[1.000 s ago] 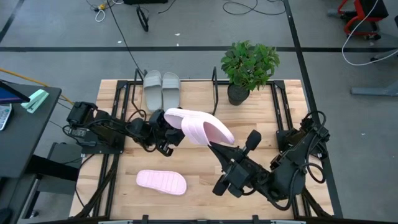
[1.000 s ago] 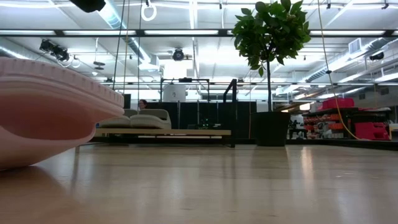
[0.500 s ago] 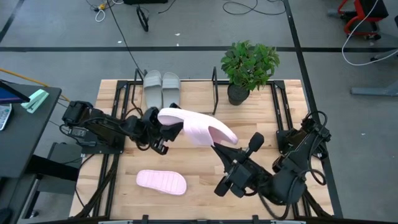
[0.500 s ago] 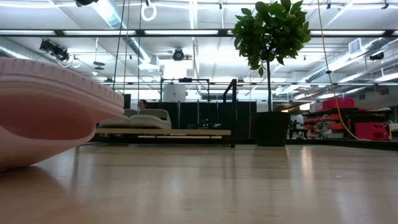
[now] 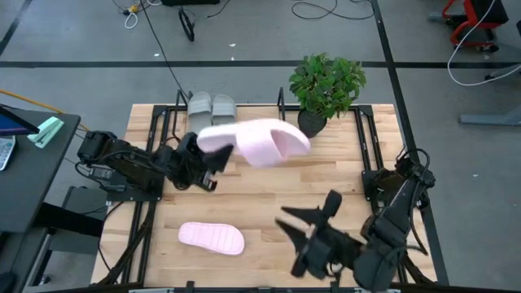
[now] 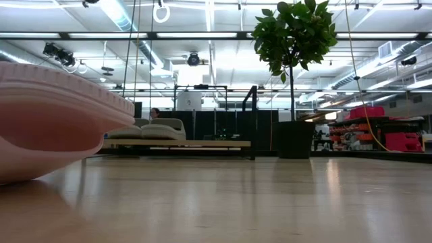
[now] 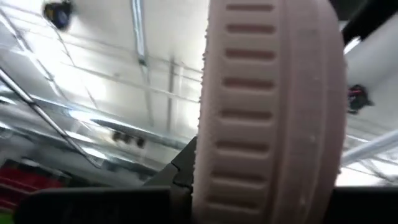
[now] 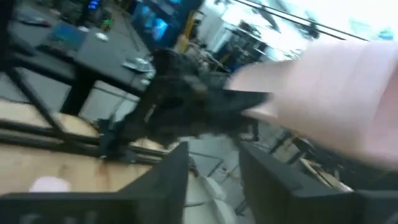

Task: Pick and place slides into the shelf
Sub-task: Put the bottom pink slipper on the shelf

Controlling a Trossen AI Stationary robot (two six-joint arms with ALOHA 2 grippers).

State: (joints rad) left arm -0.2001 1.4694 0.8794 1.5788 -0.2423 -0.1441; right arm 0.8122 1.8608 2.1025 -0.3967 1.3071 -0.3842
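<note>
Both arms are matte black, built of blocky jointed segments, with loose black cables looping around their bases; the fingers (image 8: 168,180) are dark, flat-sided bars.

Bright, even ceiling light; pale glare lies across the table (image 6: 270,202) in the low view; the right wrist view is motion-blurred, the near pink slide (image 6: 47,121) soft
</note>
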